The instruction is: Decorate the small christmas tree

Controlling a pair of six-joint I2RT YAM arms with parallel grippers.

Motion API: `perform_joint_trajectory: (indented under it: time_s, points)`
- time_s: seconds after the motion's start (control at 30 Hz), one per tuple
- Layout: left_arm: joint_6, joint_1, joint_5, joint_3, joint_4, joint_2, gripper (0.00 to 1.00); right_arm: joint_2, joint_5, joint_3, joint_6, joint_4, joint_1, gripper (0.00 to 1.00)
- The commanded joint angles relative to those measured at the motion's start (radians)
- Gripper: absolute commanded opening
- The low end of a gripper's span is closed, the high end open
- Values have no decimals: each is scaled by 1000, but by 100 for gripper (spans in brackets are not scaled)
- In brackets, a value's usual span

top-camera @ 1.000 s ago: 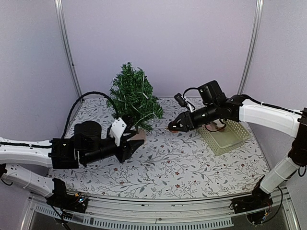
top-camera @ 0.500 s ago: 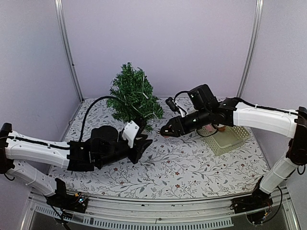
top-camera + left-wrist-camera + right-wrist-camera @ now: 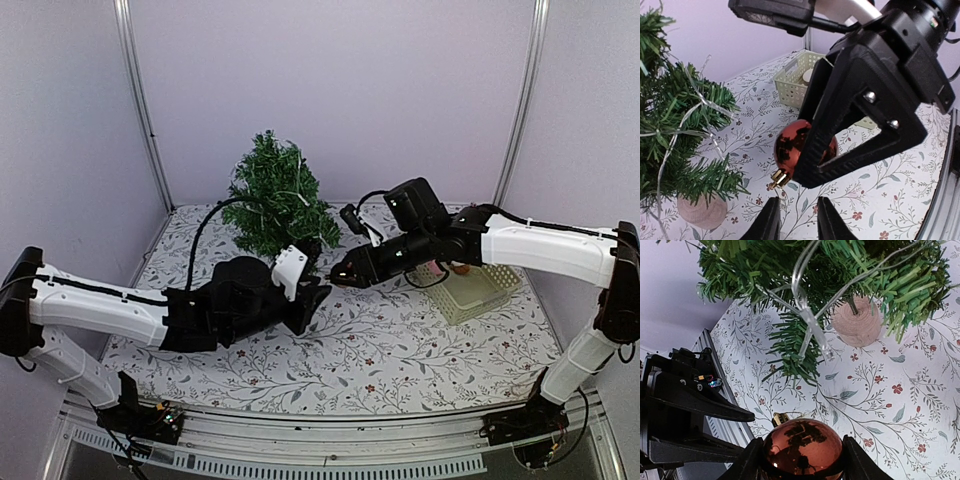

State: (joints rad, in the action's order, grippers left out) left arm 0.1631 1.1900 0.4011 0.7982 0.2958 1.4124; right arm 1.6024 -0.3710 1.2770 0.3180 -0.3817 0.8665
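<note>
1. Right gripper: jaws half-wide, clamped on a shiny red round bauble with a gold cap.
2. Left gripper: narrow gap, empty, just beside the bauble, not touching.
3. Small green bristly christmas tree: upright at back-left of the floral-print table, clear strands draped over its branches, just behind both grippers.

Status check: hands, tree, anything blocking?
Right hand shut on shiny red ball ornament, gold cap. Left hand slightly open, empty, close beside it. Small dark-green bristly Christmas tree upright, clear strand draped on it. Nothing between ball and tree.
</note>
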Motion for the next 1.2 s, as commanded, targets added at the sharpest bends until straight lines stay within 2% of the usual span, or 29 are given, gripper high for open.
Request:
perform_joint_trajectory:
  time_s: [0.0,0.33,0.77,1.07,1.17]
  points:
    - [41,-30,0,19,28,14,26,8,21,31,-15,-2,12,38]
    - [61,-63,-20,32,1,37,21,11,20,36,-21,-3,12,38]
    - [69,-70,-49,52,9,68,28,25,17,50,-29,-12,14,38]
    - [92,-83,-28,38,-9,45,1,28,36,50,-28,-17,14,38]
    - [100,-86,-18,25,-16,30,0,32,48,56,-23,-13,15,38]
